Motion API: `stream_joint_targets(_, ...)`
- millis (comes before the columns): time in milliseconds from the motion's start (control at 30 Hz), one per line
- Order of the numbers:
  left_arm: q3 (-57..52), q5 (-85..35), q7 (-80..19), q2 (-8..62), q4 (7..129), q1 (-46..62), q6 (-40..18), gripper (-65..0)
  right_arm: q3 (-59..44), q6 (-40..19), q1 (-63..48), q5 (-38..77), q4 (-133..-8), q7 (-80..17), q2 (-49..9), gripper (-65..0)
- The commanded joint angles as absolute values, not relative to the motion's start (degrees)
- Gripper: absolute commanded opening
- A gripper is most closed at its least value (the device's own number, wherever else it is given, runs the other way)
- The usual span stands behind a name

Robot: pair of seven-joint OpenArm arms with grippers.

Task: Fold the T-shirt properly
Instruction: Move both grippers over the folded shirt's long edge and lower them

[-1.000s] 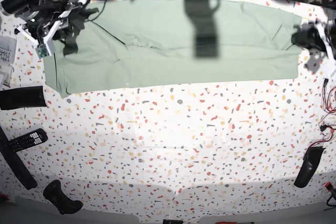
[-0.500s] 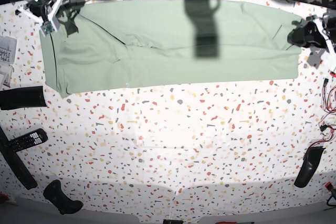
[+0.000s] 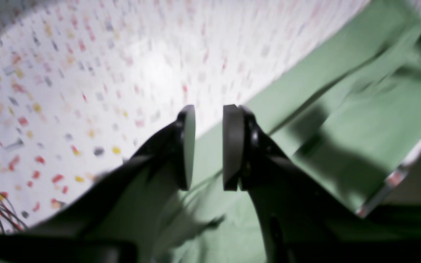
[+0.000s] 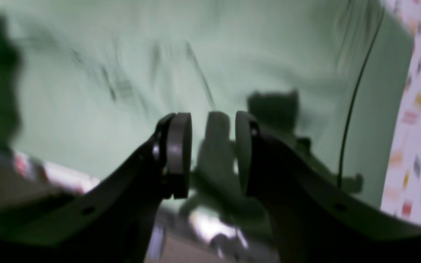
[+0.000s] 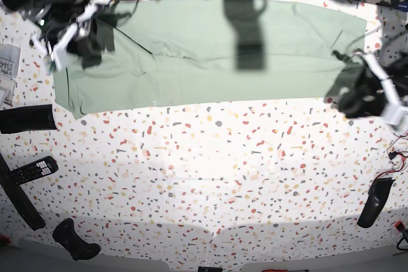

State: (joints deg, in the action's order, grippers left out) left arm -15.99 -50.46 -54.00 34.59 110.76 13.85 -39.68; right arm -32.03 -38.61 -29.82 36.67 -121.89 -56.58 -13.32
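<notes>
Across the far part of the speckled bench (image 5: pixel 210 176), in the base view, lies the T-shirt (image 5: pixel 242 84), pale green, spread as a long, wide strip with diagonal creases toward both ends. Over its end on the view's left hangs the right pincer (image 5: pixel 70 46); near its other end is the left pincer (image 5: pixel 347 103), blurred, beside the cloth's near corner. On the view's left side of the bench sit a remote control (image 5: pixel 34 170) and, above it, a black block-like object (image 5: pixel 27 119). Thin red and black wires (image 5: pixel 396 162) run along the opposite edge.

From the left wrist, the left pincer's two dark fingers (image 3: pixel 232 146) stand a little apart, with nothing between them but a view of green cloth and white bench beyond. The T-shirt runs diagonally from the lower middle up to the upper right, creased and partly blurred.

From the right wrist, the right pincer's fingers (image 4: pixel 177 153) are spread, holding nothing, the shirt's green fabric showing through the gap. Folds cross the cloth, and a long dark crease runs down near its edge on the picture's right, beside the speckled bench.
</notes>
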Motion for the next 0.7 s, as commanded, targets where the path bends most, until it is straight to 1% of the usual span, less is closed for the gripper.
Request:
stream_joint_targets(0, -14.3, -49.7, -52.2, 35.0, 111.2, 12.4, -39.9, -53.3, -32.4, -38.8, -28.6, 38.4, -122.9, -55.5, -13.9, -44.8)
stream_joint_targets(67, -9.3, -44.2, -51.4, 33.9, 110.2, 10.5, -38.4, -53.3, -32.4, -38.8, -26.1, 40.3, -122.9, -55.5, -13.9, -44.8)
stream_joint_targets(133, -4.6, -39.4, -50.9, 33.4, 109.3, 8.7, -35.7, -53.3, -31.7, -38.8, -23.3, 43.4, -122.9, -55.5, -13.9, -44.8)
stream_joint_targets(200, -1.0, -37.2, -50.9, 33.4, 109.0, 7.1, -33.1, -53.3, -29.5, -38.9, -20.4, 45.4, -122.9, -55.5, -13.9, -44.8)
stream_joint_targets(267, 1.0, -37.1, -51.0, 33.3, 109.0, 5.8, -32.3, -53.3, -25.0, -39.2, -17.6, 44.7, -122.9, -56.2, -14.0, -44.8)
stream_joint_targets(333, 1.8, -37.1, -51.5, 33.3, 109.0, 5.1, -32.4, -53.3, -19.1, -40.0, -14.4, 41.9, -122.8, -59.7, -14.0, -44.8)
stream_joint_targets(400, 1.9, -37.1, -54.4, 33.4, 109.1, 4.9, -32.4, -53.3, -12.4, -40.0, -11.2, 37.6, -122.8, -64.1, -14.0, -44.8)
stream_joint_targets(533, 1.9, -37.1, -61.2, 33.4, 109.0, 4.9, -32.3, -53.3, 1.3, -40.0, -6.3, 26.3, -122.6, -64.4, -14.1, -44.4)
stream_joint_targets(667, 1.9, -37.1, -62.1, 33.4, 109.1, 4.9, -32.0, -53.3, 12.0, -40.0, -5.1, 16.6, -119.0, -59.9, -14.3, -35.2)
